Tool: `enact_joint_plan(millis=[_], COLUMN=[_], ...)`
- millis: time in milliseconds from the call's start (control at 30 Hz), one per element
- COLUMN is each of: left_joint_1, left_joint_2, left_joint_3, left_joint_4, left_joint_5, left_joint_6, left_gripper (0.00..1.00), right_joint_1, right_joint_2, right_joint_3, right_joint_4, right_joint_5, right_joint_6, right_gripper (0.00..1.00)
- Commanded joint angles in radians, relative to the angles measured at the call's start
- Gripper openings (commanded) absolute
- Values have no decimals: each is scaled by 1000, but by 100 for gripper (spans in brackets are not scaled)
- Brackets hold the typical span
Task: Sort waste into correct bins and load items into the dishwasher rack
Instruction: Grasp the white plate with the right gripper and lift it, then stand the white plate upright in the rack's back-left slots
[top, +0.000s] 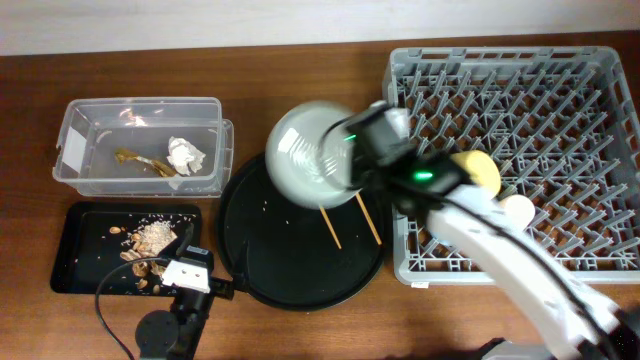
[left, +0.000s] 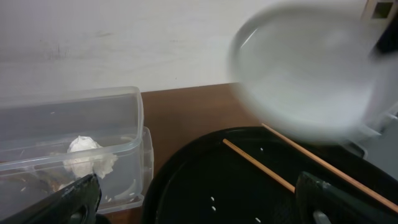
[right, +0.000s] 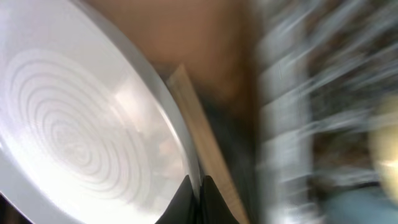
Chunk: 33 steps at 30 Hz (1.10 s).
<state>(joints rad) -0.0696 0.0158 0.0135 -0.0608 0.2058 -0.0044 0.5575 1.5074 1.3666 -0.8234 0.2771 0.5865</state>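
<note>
My right gripper (top: 352, 150) is shut on the rim of the pale grey round plate (top: 308, 154) and holds it tilted above the round black tray, left of the grey dishwasher rack (top: 560, 90). The plate also shows in the right wrist view (right: 74, 137) with the jaws (right: 200, 186) pinching its edge, and blurred in the left wrist view (left: 305, 68). Two wooden chopsticks (top: 350, 220) lie on the round tray. A yellow bowl (top: 480, 168) sits in the rack. The tissue (top: 185, 153) and wrapper (top: 140, 160) lie in the clear box (top: 75, 140). Food scraps (top: 150, 240) lie in the shallow black tray (top: 75, 250). My left gripper (left: 199, 199) is open and empty.
The large round black tray (top: 270, 260) sits at the table's middle front. A white round object (top: 518, 208) rests in the rack beside my right arm. The left arm's wrist hovers at the front edge between the two trays.
</note>
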Motion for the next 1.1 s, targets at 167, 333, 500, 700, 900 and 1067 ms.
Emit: enact_joint_plan(millis=[167,333,500,700,900,1067], left_joint_1=[7,7,7,7,7,7], left_joint_2=[-2,-2,-2,-2,-2,-2], left_joint_3=[-3,-3,-3,-3,-3,-3], left_joint_4=[-4,-4,-4,-4,-4,-4], left_joint_5=[8,8,8,8,8,8], left_joint_6=[-6,-6,-6,-6,-6,-6], left_gripper=[100,99,99,99,99,99], right_joint_1=[-386,-452,-453,-449,-345,-254], right_joint_2=[-74,40,183,297,294,294], right_joint_3=[2,2,2,2,2,2], right_joint_4=[134,351,485,550,499,497], right_joint_5=[552,574,660,754,800,931], right_joint_6=[-329,-460,-532,-624,-687,-688], right_gripper=[4,4,4,4,18,46])
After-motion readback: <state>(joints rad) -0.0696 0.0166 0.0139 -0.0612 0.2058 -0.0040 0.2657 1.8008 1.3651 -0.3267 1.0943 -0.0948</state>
